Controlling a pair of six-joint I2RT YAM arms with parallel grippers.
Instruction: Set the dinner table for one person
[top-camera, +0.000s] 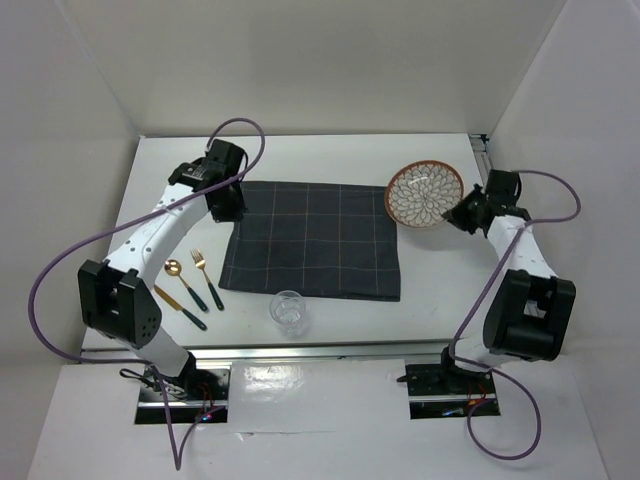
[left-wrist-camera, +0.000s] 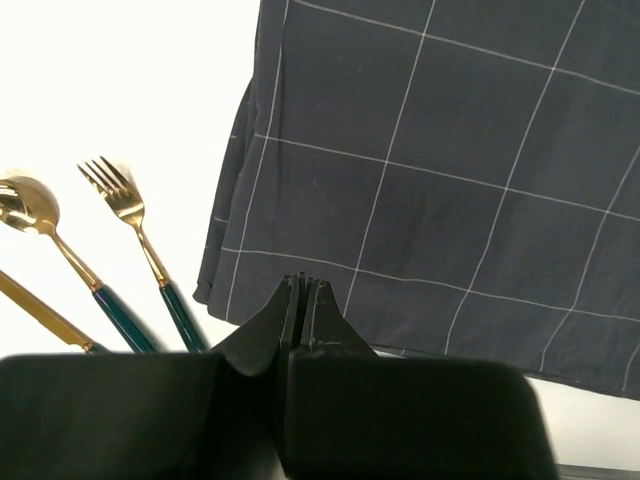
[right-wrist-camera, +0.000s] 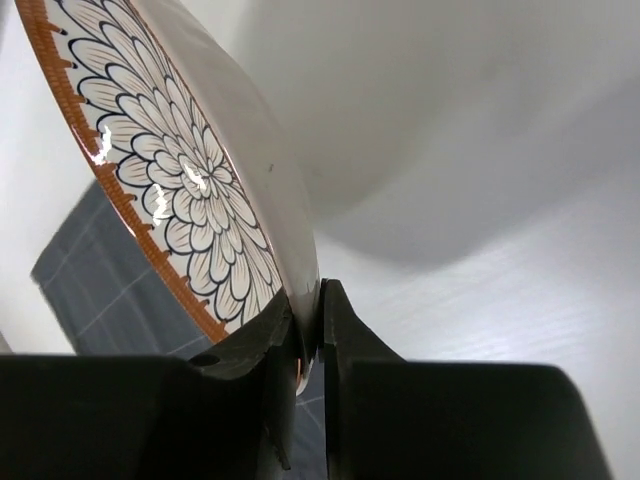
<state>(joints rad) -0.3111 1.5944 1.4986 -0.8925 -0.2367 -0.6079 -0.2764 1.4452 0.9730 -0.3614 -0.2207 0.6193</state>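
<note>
As I watch from top cam, worktop (top-camera: 330, 160): white, carries all things; both arms reach over it from near edge.
Right hand (right-wrist-camera: 310, 310): clamped on rim of plate (right-wrist-camera: 170, 170), one finger on each face.
Plate: flower pattern, orange rim, steeply tilted in wrist cam; in top cam it sits at far right corner of cloth (top-camera: 315, 240). If it touches worktop, I cannot tell.
Left hand (left-wrist-camera: 305, 285): fingers pressed together, nothing between; at cloth's left edge, by far corner. Contact w/ cloth: cannot tell.
Cloth: dark grey w/ thin light grid, flat, approx. middle of worktop.
Fork (top-camera: 205, 275), spoon (top-camera: 183, 282), knife (top-camera: 180, 308): gold w/ dark green handles, side by side on worktop, left of cloth, not touching it.
Glass (top-camera: 289, 311): clear, upright, just beside cloth's near edge.
</note>
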